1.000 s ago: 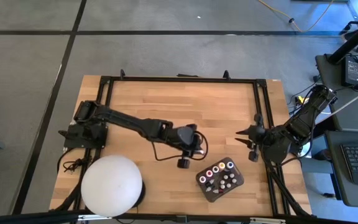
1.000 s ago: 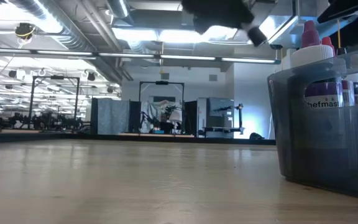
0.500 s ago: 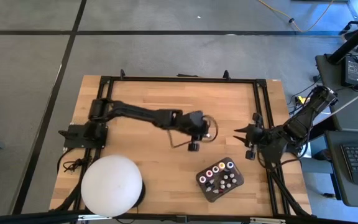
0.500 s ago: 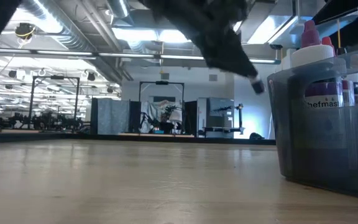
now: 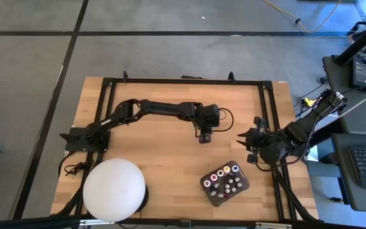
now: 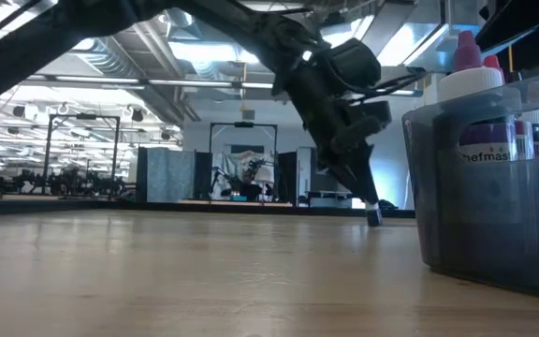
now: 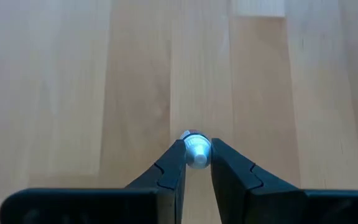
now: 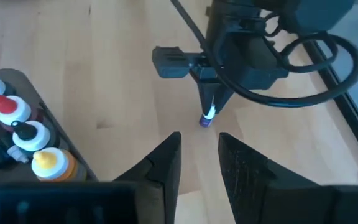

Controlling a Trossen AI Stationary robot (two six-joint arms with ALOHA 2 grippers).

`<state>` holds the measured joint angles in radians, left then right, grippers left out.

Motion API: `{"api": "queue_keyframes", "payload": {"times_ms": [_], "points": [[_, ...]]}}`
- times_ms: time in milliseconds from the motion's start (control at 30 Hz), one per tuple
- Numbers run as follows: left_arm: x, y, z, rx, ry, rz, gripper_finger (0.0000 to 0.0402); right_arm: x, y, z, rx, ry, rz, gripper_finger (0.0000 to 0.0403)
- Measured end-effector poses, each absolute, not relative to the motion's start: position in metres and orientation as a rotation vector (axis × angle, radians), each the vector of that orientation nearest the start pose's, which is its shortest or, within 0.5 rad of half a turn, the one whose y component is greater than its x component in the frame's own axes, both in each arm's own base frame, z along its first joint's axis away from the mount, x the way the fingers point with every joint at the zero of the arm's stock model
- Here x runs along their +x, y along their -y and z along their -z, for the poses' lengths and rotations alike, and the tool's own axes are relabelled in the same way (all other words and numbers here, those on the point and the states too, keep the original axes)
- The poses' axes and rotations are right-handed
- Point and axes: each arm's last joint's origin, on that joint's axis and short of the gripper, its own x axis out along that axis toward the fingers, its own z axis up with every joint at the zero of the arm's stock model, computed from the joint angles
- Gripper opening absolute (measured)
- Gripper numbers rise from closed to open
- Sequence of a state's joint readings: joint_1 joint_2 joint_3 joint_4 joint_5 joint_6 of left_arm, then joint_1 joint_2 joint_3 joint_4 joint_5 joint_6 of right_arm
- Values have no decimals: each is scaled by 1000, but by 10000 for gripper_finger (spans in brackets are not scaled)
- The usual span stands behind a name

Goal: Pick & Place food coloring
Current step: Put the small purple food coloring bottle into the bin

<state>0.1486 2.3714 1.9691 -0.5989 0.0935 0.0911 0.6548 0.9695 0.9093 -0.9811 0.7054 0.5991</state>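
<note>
1. The left gripper (image 5: 204, 138), clamped on a tiny white-capped food coloring bottle (image 7: 196, 152), has swung from beside the dark grey plastic tray (image 5: 225, 183) to mid-table, bottle nearly touching the wood.
2. Set-down looks close (remaining bottles sit in the tray).
3. Pale wooden table (image 5: 145, 165); workshop behind; right gripper (image 5: 245, 144) waits part-open.
</note>
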Motion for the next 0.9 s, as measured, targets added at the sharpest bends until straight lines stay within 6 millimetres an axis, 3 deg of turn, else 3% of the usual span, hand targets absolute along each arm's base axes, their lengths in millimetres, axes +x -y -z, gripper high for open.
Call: {"api": "queue_keyframes", "payload": {"times_ms": [900], "points": [[506,-58,-165,-18,-1015,11,85,141,-83,-288,-98,-762,288,110]]}}
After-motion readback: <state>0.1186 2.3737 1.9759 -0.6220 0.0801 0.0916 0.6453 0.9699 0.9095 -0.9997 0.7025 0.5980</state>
